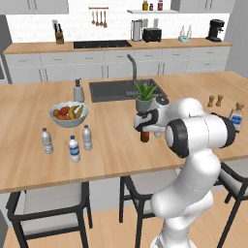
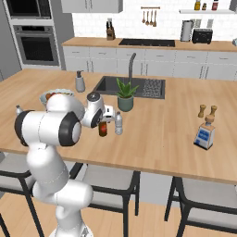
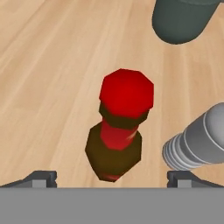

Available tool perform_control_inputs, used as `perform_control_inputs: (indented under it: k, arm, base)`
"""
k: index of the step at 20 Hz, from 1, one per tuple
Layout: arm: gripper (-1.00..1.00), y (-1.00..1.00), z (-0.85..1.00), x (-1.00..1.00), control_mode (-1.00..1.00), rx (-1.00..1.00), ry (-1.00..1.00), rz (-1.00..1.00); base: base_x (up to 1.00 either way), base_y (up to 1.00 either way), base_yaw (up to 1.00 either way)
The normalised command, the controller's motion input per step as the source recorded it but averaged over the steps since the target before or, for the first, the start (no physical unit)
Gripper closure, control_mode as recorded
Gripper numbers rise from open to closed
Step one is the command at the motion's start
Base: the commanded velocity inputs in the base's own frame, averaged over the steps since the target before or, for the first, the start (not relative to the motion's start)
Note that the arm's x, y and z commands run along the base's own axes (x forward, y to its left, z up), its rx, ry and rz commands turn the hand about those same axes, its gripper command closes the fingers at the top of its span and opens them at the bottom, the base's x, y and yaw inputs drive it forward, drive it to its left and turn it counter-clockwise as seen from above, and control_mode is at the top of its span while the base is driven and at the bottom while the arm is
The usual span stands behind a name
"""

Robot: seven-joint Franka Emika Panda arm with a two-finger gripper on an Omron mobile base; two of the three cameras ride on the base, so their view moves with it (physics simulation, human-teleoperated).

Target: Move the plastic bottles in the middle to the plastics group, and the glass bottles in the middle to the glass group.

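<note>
The brown bottle (image 3: 114, 131) is crowded on one side by a ribbed water bottle (image 3: 199, 140) just beside it and by the plant pot (image 3: 181, 19) behind. Bare counter (image 3: 48, 83) is left open on its other side and toward the front edge.

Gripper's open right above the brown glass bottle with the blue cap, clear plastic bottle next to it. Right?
Not quite: the cap is red, not blue. The hand view shows the brown glass bottle with a red cap and neck, standing between the open gripper's fingertips. The rest holds: the gripper is open above it and a clear ribbed plastic bottle stands beside it.
</note>
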Motion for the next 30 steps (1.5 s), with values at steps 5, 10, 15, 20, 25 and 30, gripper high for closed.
perform_control_inputs:
  k: [5, 10, 15, 20, 25, 30]
  arm:
    - [-1.00, 0.00, -0.05, 0.15, -1.00, 0.00, 0.00, 0.00]
    - [-1.00, 0.00, 0.00, 0.09, -1.00, 0.00, 0.00, 0.00]
    - [-1.00, 0.01, -0.02, 0.05, -1.00, 0.00, 0.00, 0.00]
    - [-1.00, 0.03, -0.10, 0.06, -1.00, 0.00, 0.00, 0.00]
    - [-1.00, 0.00, -0.11, 0.06, -1.00, 0.00, -0.03, 0.00]
    - [-1.00, 0.00, -0.03, 0.03, -1.00, 0.00, -0.07, 0.00]
  base:
    - [0.00, 0.00, 0.00]
    - [0.00, 0.00, 0.00]
    - [0.00, 0.00, 0.00]
    - [0.00, 0.00, 0.00]
    - [0.00, 0.00, 0.00]
    - [0.00, 0.00, 0.00]
